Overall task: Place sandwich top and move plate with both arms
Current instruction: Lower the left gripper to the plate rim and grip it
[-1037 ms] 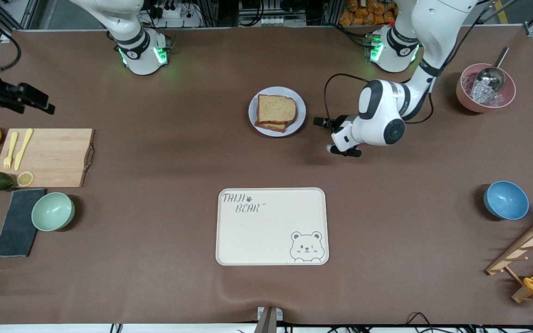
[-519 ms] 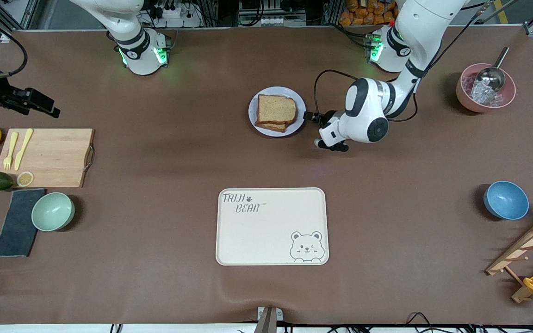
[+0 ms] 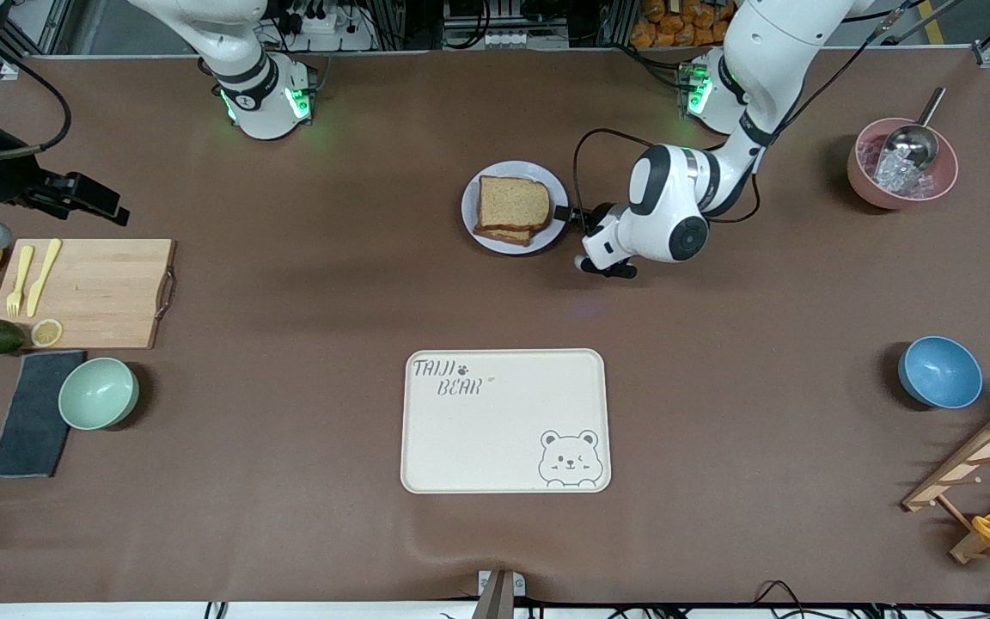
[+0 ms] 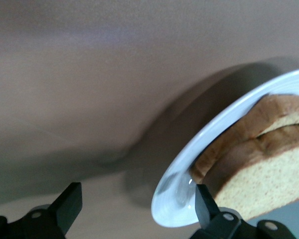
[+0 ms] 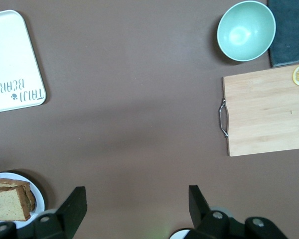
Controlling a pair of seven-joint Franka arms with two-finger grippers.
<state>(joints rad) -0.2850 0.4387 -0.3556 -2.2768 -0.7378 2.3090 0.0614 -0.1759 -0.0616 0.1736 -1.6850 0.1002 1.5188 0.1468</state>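
Observation:
The white plate (image 3: 473, 225) lies on the table between the two arm bases. It carries a stacked sandwich, with the plain brown sandwich top (image 3: 512, 203) uppermost. My left gripper (image 3: 567, 215) is low at the plate's edge, on the side toward the left arm's end, and is open. In the left wrist view (image 4: 134, 206) the plate's rim (image 4: 172, 199) lies between the jaws, close to one finger (image 4: 205, 201), with the bread (image 4: 259, 174) just past it. My right gripper (image 3: 87, 198) is open and empty, high over the table near the cutting board (image 3: 91, 292).
A cream bear-print tray (image 3: 505, 419) lies nearer the front camera than the plate. A green bowl (image 3: 98, 393), a dark cloth, lemons and an avocado lie at the right arm's end. A pink ice bowl (image 3: 901, 163), a blue bowl (image 3: 939, 371) and a wooden rack are at the left arm's end.
My left gripper has moved across the table toward the plate and now reaches its rim. My right gripper has drifted a little toward the table's middle.

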